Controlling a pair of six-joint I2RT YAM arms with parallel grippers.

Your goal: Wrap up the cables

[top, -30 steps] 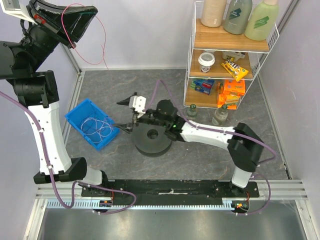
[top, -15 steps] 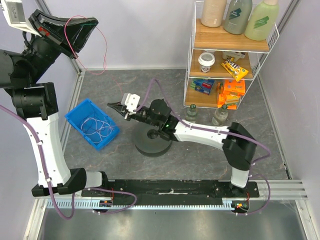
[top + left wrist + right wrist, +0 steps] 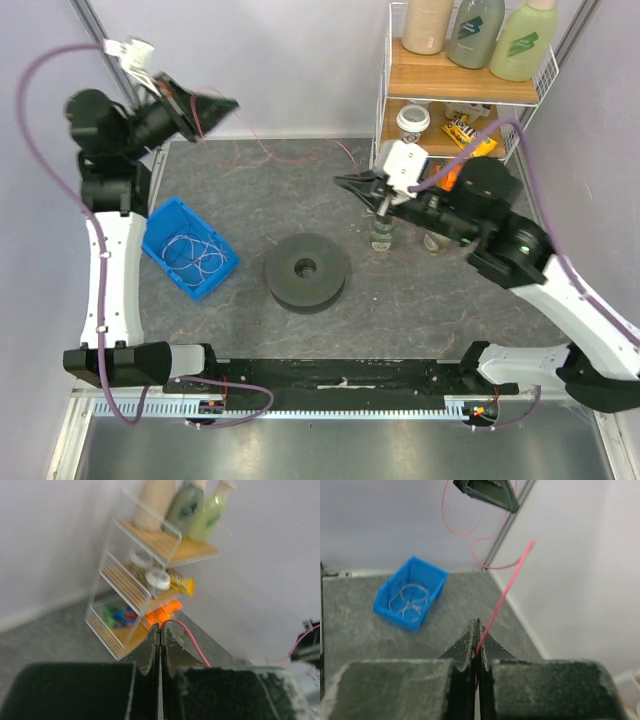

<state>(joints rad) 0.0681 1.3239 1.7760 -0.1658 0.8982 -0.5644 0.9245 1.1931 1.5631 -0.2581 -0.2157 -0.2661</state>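
**Bimanual cable handling, span stage.** The left end effector (image 3: 159, 630) is raised at the far left of the cell, its fingers pressed together on one end of a thin pink cable (image 3: 187, 634). In the left wrist view the strand arches out from the fingertips. The right end effector (image 3: 476, 628) sits just in front of the wire shelf rack (image 3: 440, 80), likewise closed, and pinches the other end of the same strand, which leaves its tips in a straight line.

From overhead, the pink cable sags between the two pinch points and trails low over the far side of the grey counter (image 3: 250, 205); whether it touches the surface cannot be told. More pale cables (image 3: 195, 252) lie in loose coils inside the blue bin (image 3: 162, 215) at the left. The dark spool (image 3: 307, 271) stands at centre, well apart from both end effectors and with no cable on it.

*Step in hand (judged):* one cable is held at both ends and drawn out ahead of winding; no turn has yet been laid.

*Next move (judged):* open the right end effector and let go of the strand, while the left keeps holding it in the air. This calls for a steady left pinch, because so thin a wire could slip from it or snag on the rack.
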